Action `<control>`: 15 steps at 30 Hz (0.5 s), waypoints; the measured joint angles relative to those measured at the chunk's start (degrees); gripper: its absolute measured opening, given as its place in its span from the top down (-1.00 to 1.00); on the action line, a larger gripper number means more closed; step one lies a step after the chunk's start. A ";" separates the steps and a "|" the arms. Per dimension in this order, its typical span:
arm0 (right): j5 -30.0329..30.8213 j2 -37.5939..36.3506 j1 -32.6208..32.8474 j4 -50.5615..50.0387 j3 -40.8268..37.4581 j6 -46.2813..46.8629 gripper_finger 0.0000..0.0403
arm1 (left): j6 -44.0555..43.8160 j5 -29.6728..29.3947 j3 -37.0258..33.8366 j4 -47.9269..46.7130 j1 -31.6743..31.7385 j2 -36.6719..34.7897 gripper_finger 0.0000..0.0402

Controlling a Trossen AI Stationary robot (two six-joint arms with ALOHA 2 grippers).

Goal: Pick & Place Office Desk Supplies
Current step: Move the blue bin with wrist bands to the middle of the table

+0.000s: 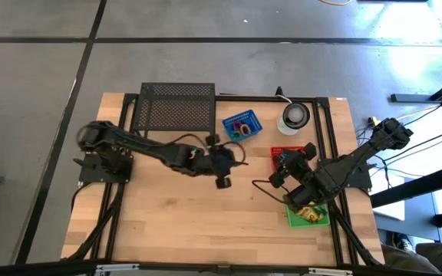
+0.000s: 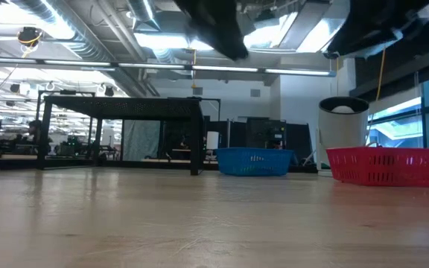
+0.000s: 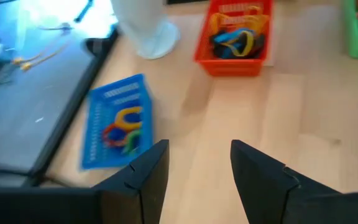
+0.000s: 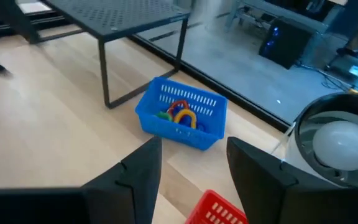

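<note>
- Rubber bands [image 3: 122,127] in blue basket [image 3: 102,102]: light, floppy; pinch 1 loop's strand.
- Left gripper [image 3: 194,163] open, empty, near it.
- Right gripper [image 4: 190,163] open, empty.

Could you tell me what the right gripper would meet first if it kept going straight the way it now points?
Most likely the blue basket: it sits just ahead of the open right gripper, with bare table between. Depth is unclear, so it could touch the tabletop first.

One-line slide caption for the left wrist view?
Open left pincer above bare wood, blue basket and red basket ahead.
</note>
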 joint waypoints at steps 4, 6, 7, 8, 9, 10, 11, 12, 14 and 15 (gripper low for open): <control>-3.07 2.10 -4.57 2.71 -0.02 -2.13 0.10 | -6.51 -5.42 0.35 -9.34 -4.22 -4.63 0.21; -5.93 2.88 -7.81 5.06 -0.02 -5.46 0.10 | -10.55 -5.70 0.27 -12.63 -6.08 -6.66 0.23; -7.68 3.18 -9.65 7.11 -0.02 -7.34 0.10 | -12.63 -5.68 0.26 -14.30 -7.05 -7.59 0.23; -9.96 3.28 -11.61 9.08 -0.02 -9.18 0.10 | -14.80 -5.70 0.24 -15.77 -7.88 -8.41 0.24; -12.44 3.29 -13.72 11.30 -0.02 -11.30 0.10 | -16.71 -6.03 0.23 -17.07 -8.64 -9.02 0.24; -15.37 3.28 -15.80 14.17 -0.02 -13.71 0.10 | -18.35 -6.69 0.23 -18.11 -9.43 -9.51 0.24; -18.38 3.30 -17.75 17.17 -0.02 -16.97 0.10 | -19.67 -7.46 0.23 -19.29 -10.31 -10.00 0.23; -21.40 3.31 -19.74 20.30 -0.02 -21.09 0.10 | -20.74 -8.47 0.20 -20.60 -11.20 -10.39 0.23; -26.01 3.31 -22.90 26.77 -0.02 -31.56 0.10 | -22.55 -10.03 0.18 -22.26 -12.77 -10.97 0.23; -27.83 3.31 -24.15 29.79 -0.02 -37.47 0.10 | -23.37 -10.45 0.18 -23.37 -13.57 -11.16 0.23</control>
